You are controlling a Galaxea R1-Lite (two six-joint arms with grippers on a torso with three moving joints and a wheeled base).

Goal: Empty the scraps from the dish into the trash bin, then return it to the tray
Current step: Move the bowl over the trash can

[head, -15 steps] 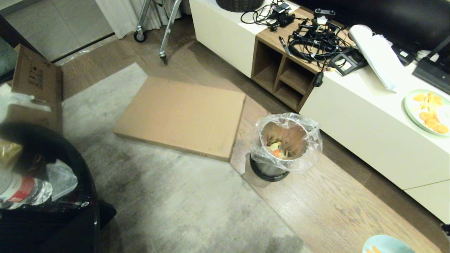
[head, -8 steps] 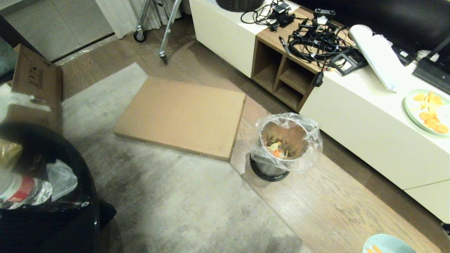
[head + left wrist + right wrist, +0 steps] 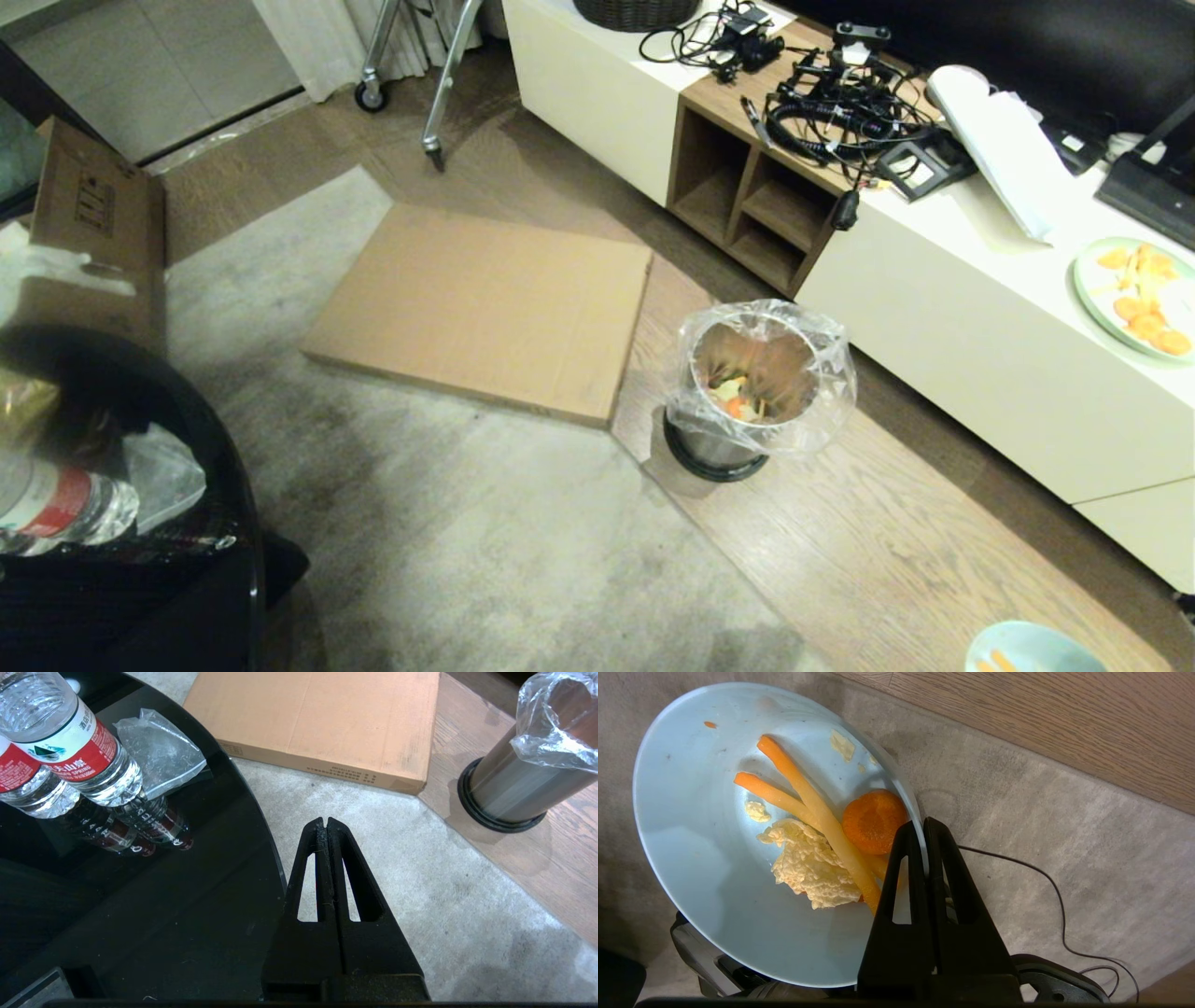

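The pale blue dish (image 3: 696, 858) hangs above the grey rug, my right gripper (image 3: 923, 826) shut on its rim. Scraps (image 3: 822, 830) lie in it: a carrot slice, two orange-yellow strips and a pale crinkled leaf. In the head view only the dish's edge (image 3: 1027, 651) shows at the bottom right. The steel trash bin (image 3: 747, 392) with a clear liner stands on the wood floor ahead, some scraps inside it; it also appears as the bin (image 3: 514, 788) in the left wrist view. My left gripper (image 3: 326, 822) is shut and empty beside the black table. The tray is out of view.
A flat cardboard box (image 3: 485, 308) lies left of the bin. A white low cabinet (image 3: 980, 327) to the right carries cables and a pale-green plate (image 3: 1134, 294) of food. A black glass table (image 3: 140, 896) with water bottles (image 3: 70, 742) is at the left. A thin cable (image 3: 1045, 896) crosses the rug.
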